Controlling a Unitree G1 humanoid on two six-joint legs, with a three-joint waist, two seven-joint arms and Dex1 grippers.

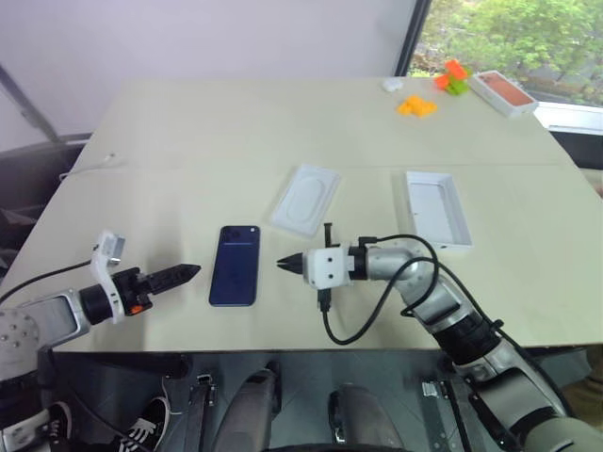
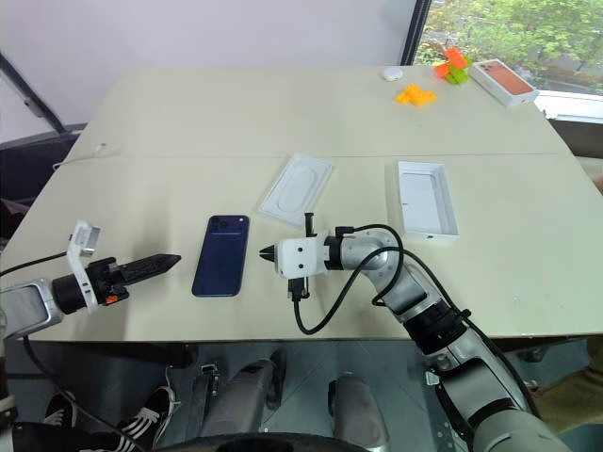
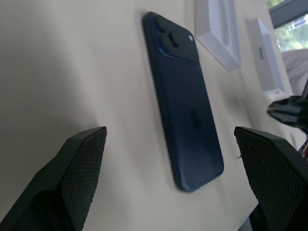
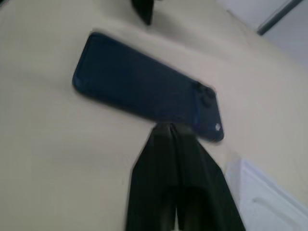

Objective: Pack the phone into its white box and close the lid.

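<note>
Left eye view gives me the whole beige bench [image 1: 188, 132]: beyond my right pincer [image 1: 282, 266] lie the white box [image 1: 436, 207] and the thin oval-recessed tray [image 1: 306, 199]. The glossy navy phone [image 1: 236, 265] lies flat between my pincers. Wrist views add detail: my left pincer [image 3: 168, 185] released, fingers [image 3: 79, 168] mesh-textured; my right clenched, empty.

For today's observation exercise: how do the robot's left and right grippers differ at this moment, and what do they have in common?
The left gripper has its fingers spread wide; the right gripper has its fingers pressed shut to a point. The left gripper is on the phone's left, the right gripper on its right. Both are empty, point inward at the phone and sit apart from it, just above the table.
</note>
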